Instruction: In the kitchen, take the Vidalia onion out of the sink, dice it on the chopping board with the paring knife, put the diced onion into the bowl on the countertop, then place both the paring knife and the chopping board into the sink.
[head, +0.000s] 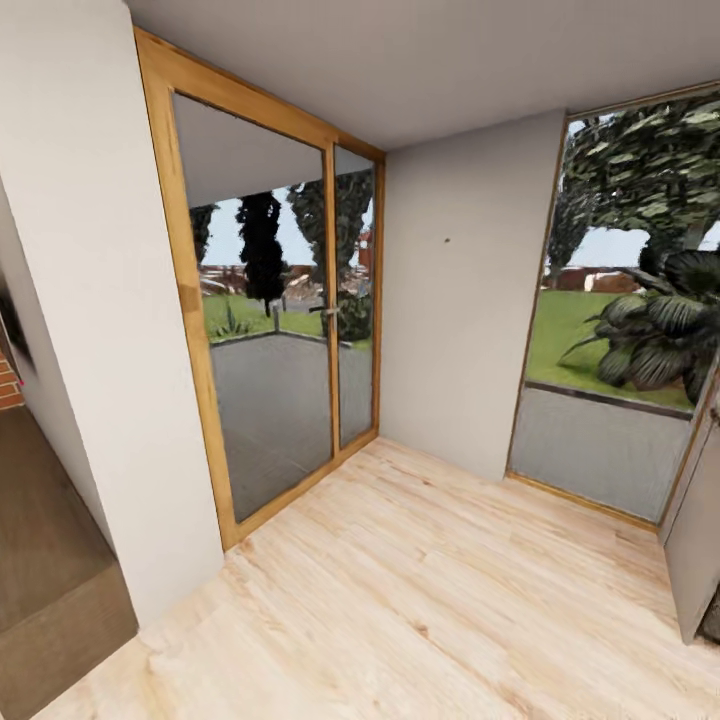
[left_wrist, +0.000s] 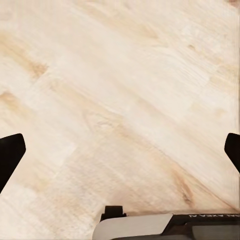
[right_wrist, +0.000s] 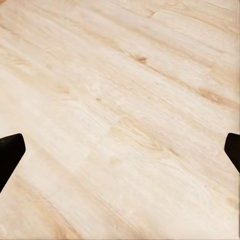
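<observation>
Floorboards of pale wood (head: 420, 600) run from the robot toward a wood-framed glass door (head: 275, 330), the landmark here; beyond that door lie a terrace and garden trees. Right of the door stands a plain grey wall (head: 460, 300), then a large window (head: 625, 300) onto lawn and a leafy plant. Judging by this, the robot is in transit, arms lowered for travel. The left hand (left_wrist: 120, 150) hangs spread over bare floor, dark fingertips (left_wrist: 10, 155) wide apart and holding nothing; the right hand (right_wrist: 120, 150) likewise. A dark brown step or ledge left of the door is cut off. Onion, sink, board, knife and bowl lie somewhere out of view.
</observation>
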